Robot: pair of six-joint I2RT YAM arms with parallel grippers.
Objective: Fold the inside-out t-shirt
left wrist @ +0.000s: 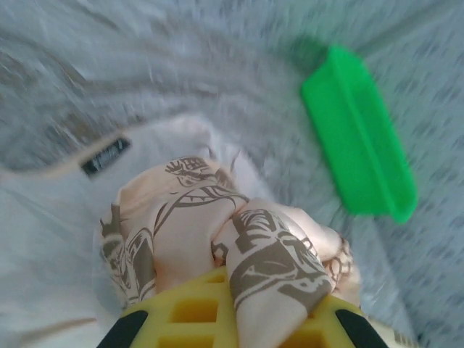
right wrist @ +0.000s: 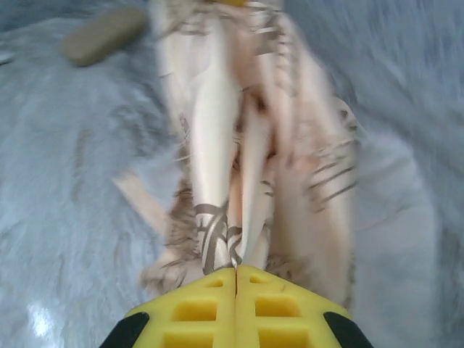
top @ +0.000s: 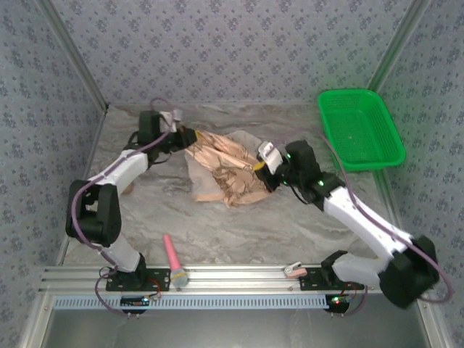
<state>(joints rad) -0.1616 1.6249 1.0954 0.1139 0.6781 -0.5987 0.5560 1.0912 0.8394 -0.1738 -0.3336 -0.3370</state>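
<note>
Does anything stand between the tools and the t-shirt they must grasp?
Nothing visible does. The left tool and the right tool are each shut directly on the t-shirt; the green basket stands apart, far right.

No text can be read. The small dark neck label (left wrist: 106, 156) on the inside-out t-shirt (left wrist: 181, 232) carries pale lettering, too blurred to make out.

My two arms look alike: white shells between bulky black joint housings, with a purplish cable trailing along the left arm (top: 119, 170) and the right arm (top: 366, 221). Small green lights glow near the right wrist. On my wrist feeds, the left gripper (left wrist: 239, 290) and right gripper (right wrist: 235, 274) have yellow fingers moulded with square pockets, black at the outer corners
</note>
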